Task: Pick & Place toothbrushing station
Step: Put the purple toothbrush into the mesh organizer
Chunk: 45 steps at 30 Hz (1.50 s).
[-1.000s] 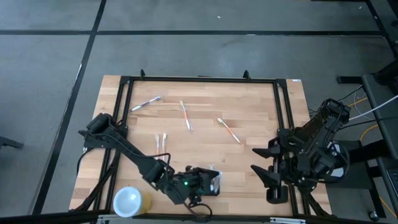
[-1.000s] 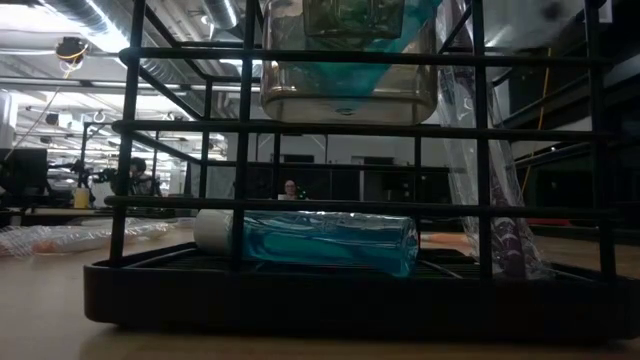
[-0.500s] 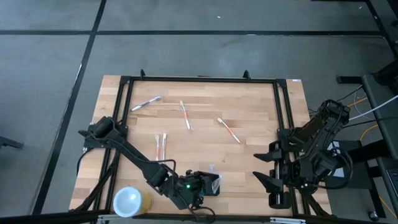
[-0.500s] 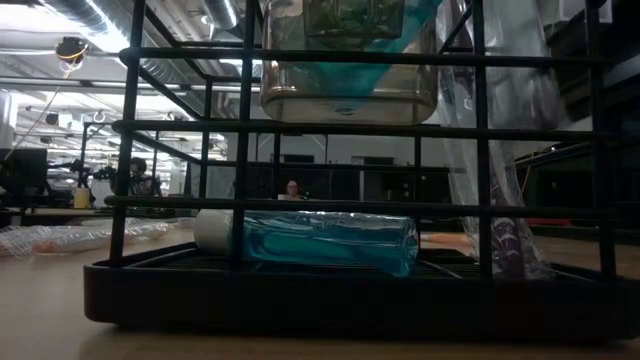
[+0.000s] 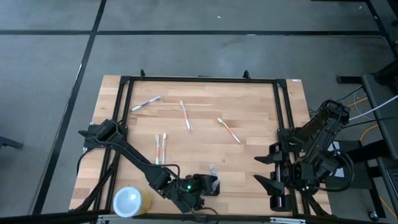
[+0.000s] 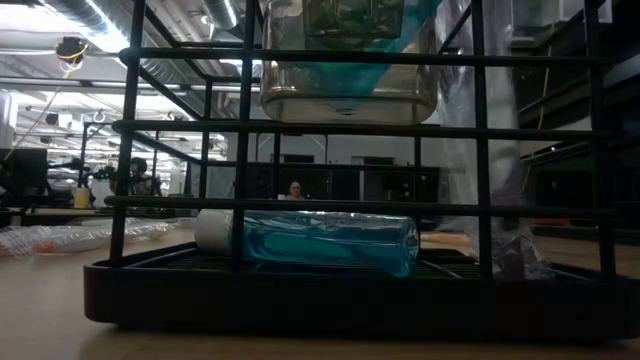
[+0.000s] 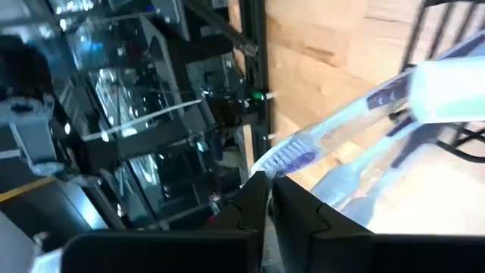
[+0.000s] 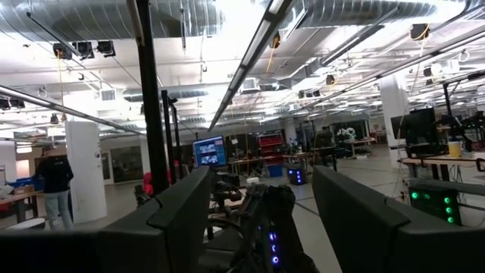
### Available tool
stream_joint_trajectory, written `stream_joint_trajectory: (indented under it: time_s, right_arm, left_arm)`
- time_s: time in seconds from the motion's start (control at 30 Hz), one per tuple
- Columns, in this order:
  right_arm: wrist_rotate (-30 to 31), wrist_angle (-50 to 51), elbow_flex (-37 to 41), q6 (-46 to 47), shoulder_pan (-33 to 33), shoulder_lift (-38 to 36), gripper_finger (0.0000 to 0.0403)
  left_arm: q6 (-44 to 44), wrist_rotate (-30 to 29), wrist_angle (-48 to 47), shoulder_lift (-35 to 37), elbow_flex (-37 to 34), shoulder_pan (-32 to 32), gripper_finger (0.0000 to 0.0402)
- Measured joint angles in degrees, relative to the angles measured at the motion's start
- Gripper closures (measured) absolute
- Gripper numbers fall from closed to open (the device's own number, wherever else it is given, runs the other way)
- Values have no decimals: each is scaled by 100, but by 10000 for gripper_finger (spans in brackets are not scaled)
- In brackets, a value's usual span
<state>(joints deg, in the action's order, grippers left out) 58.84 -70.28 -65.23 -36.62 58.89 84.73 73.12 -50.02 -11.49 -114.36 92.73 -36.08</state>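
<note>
My left gripper (image 5: 205, 185) is low at the table's near edge, shut on a clear-wrapped toothbrush (image 7: 333, 129) with blue bristles. The wrapper (image 5: 213, 168) sticks out past the gripper toward the far edge. In the low view the wrapper (image 6: 500, 190) stands steeply behind the bars of the black toothbrushing station (image 6: 300, 295), which holds a blue bottle (image 6: 320, 240) lying on its tray. In the high view the gripper hides the station. My right gripper (image 5: 266, 169) is open and empty at the table's right side; its wrist view (image 8: 261, 220) shows only the room. My left gripper pinches the wrapped toothbrush at its bristle end (image 7: 276, 161) between its two fingers (image 7: 254, 201). The rest of the toothbrush runs away from the fingers, slanting over the wood. Its lower end (image 6: 515, 262) shows near the tray inside the station; whether it rests there, I cannot tell.
A yellow cup with a white top (image 5: 130, 201) stands at the near left corner. Several loose toothbrushes lie on the wood: one far left (image 5: 146, 102), one far middle (image 5: 185, 116), one to its right (image 5: 229, 130), a pair (image 5: 160, 145). A black frame (image 5: 199, 79) rims the table.
My left gripper has crept toward the table's near edge, still shut on the wrapped toothbrush. The wrapper has tipped a little more upright behind the station's bars. My right gripper has drawn slightly toward the near edge, still open.
</note>
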Motion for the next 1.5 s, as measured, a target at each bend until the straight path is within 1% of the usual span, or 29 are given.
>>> stream_joint_trajectory:
  time_s: [0.27,0.47,0.53,0.63,0.67,0.7,0.73,0.8,0.87,0.93,1.0,1.07,1.13,1.17,1.23,1.33,1.37,1.47,1.5]
  right_arm:
    - [1,2,0,-2,0,0,168]
    - [1,4,0,-28,0,0,168]
    - [1,4,0,-28,0,0,168]
    - [-6,4,0,-20,0,0,168]
    - [-50,4,0,-3,0,0,168]
    - [-145,4,0,11,0,0,168]
    - [-252,3,0,38,0,0,168]
    - [-391,-21,0,114,0,0,168]
    - [-430,-88,0,171,1,0,168]
    - [-430,-92,0,265,17,-4,168]
    - [-428,-140,0,319,19,-4,168]
    - [-441,-224,0,364,22,-7,168]
    - [-447,-307,-2,377,22,-7,168]
    - [-449,-397,-2,340,21,-7,168]
    - [-540,-565,-2,298,20,-11,168]
    - [-795,-691,-2,221,20,-83,168]
    - [-849,-695,-2,214,17,-130,168]
    - [-892,-707,-2,204,18,-284,168]
    - [-891,-703,-2,162,28,-317,168]
  left_arm:
    - [-477,0,-26,10,0,-109,327]
    - [-475,-97,6,10,0,-372,291]
    - [-351,-343,14,15,0,-423,282]
    - [-202,-1184,-19,153,-2,-402,272]
    - [-360,-1353,-96,269,-2,-362,269]
    - [-670,-1384,-269,451,-2,-311,268]
    - [-1099,-1276,-479,655,-4,-264,267]
    - [-1911,-778,-908,1132,0,-152,269]
    - [-2637,-391,-1298,1562,2,-43,274]
    - [-3584,-83,-1733,1988,-2,175,280]
    - [-4910,370,-2092,2478,-4,555,287]
    - [-6174,1010,-2479,2943,10,1045,293]
    - [-7147,1609,-2935,3245,13,1560,300]
    - [-7493,1874,-3182,3334,11,1810,303]
    - [-7860,2118,-3677,3461,4,2265,310]
    - [-7791,2162,-4763,3509,10,2972,321]
    - [-7882,2335,-5194,3417,11,3232,323]
    - [-8174,3599,-6270,2892,-3,4152,323]
    - [-8200,3805,-6544,2683,-13,4398,320]
